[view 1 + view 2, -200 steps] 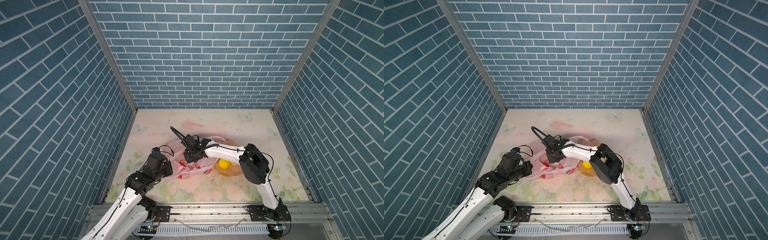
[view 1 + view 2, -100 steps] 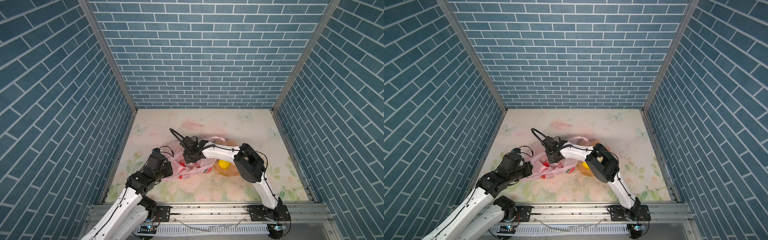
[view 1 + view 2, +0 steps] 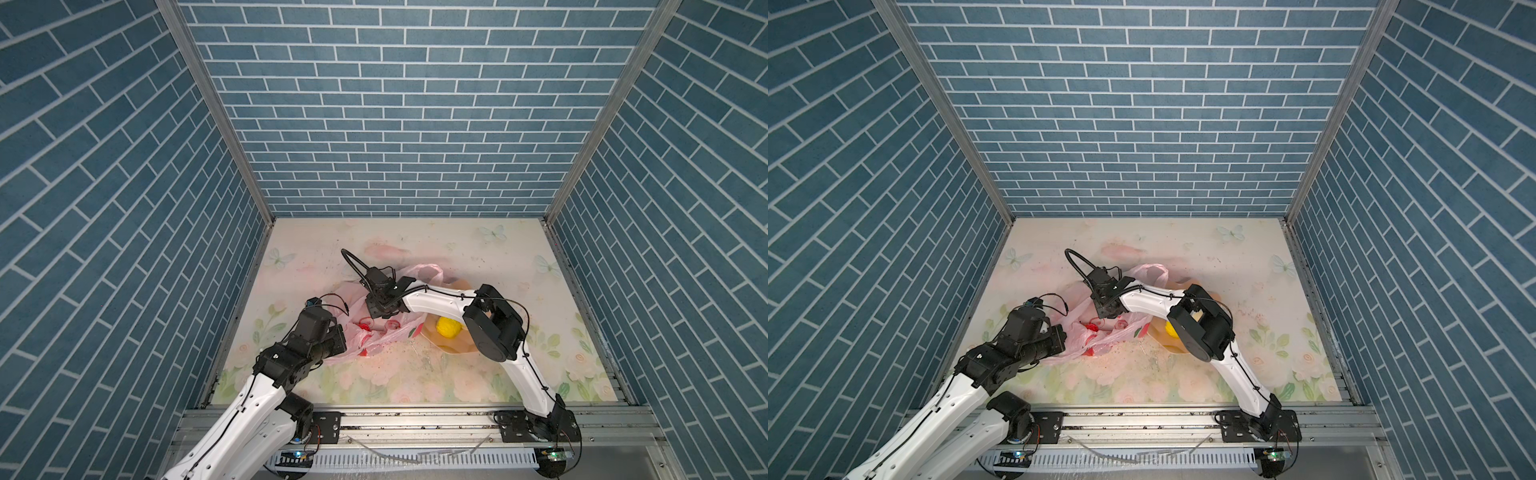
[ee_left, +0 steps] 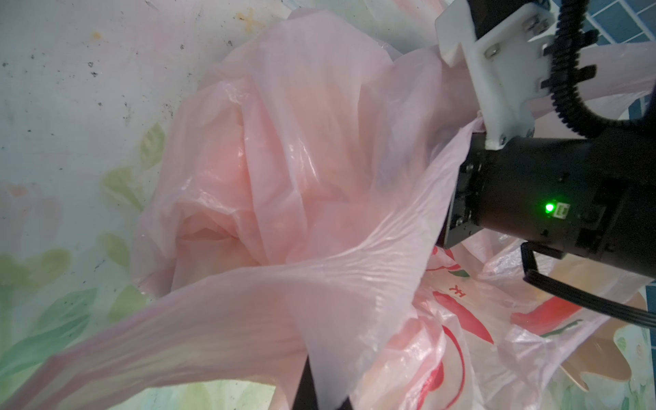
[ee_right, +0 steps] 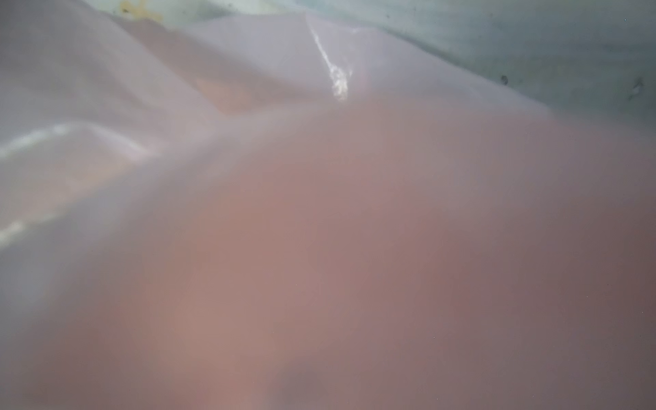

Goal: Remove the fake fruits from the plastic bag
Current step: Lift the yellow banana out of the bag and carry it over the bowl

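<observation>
Left gripper [image 4: 321, 399] clenched on bag [image 3: 388, 334] edge. Right gripper [image 3: 376, 312] buried in bag, jaws hidden, can't tell. Yellow fruit [image 3: 448, 327] sits in bowl [image 3: 457, 351]. Risk: film snags fingers, bag drags, grabs plastic instead of fruit.

Blue brick-pattern walls with pale joints close in the counter [image 3: 478, 257]: a back wall [image 3: 407, 104] behind it and a side wall [image 3: 104, 208] on each flank. Grey metal posts [image 3: 216, 108] rise from its far corners. Its pale top is printed with pink flowers, green leaves and butterflies [image 3: 492, 232], and speckled with dark grit. A metal rail [image 3: 415, 419] and a white slotted duct [image 3: 415, 459] run along its near edge.
</observation>
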Controlling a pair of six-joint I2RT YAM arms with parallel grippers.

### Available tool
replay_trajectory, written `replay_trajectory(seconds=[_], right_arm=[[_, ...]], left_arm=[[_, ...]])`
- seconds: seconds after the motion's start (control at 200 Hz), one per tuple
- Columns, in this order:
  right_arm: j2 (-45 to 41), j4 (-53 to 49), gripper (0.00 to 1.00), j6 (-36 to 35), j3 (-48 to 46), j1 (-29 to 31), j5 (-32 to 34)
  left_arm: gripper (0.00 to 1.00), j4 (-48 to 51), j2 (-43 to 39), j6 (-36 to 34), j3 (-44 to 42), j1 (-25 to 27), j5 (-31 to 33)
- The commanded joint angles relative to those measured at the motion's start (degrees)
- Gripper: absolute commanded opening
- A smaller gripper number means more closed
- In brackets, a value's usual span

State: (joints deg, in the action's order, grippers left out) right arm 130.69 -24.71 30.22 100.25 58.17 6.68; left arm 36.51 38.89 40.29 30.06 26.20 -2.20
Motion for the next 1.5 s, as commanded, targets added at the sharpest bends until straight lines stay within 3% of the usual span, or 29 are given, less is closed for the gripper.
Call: replay_trajectory(seconds=[0.0, 0.39, 0.62, 0.99, 1.12, 1.285, 1.495], right_arm=[[2.1, 0.9, 0.23, 2.4, 2.3, -0.7, 1.1], [-2.6, 3.0, 0.07, 1.1, -0.1, -0.7, -5.0], [-6.6, 2.0, 0.06, 0.1, -1.1, -0.6, -11.2], [-11.0, 0.1, 0.06, -0.8, -2.7, -0.8, -11.3], [-12.3, -1.4, 0.06, -1.6, -2.7, -0.7, -14.3], [-14.2, -5.8, 0.05, -3.5, -2.6, -0.8, -13.9], [-18.9, -10.3, 0.04, -6.0, -4.7, -1.0, -7.3]], left_arm=[[0.00, 0.2, 0.0, 0.1, -0.8, 0.4, 0.0], [0.00, -5.2, 2.7, 0.7, -0.8, 0.4, 1.8], [0.00, -10.8, 6.4, -0.2, 0.4, 0.4, 4.3], [0.00, -14.4, 8.5, -1.6, 2.9, 0.4, 7.4], [0.00, -14.7, 8.6, -2.3, 3.5, 0.4, 8.9], [0.00, -15.3, 8.6, -3.4, 4.7, 0.4, 12.7], [0.00, -15.8, 9.6, -5.1, 6.4, 0.3, 14.4]])
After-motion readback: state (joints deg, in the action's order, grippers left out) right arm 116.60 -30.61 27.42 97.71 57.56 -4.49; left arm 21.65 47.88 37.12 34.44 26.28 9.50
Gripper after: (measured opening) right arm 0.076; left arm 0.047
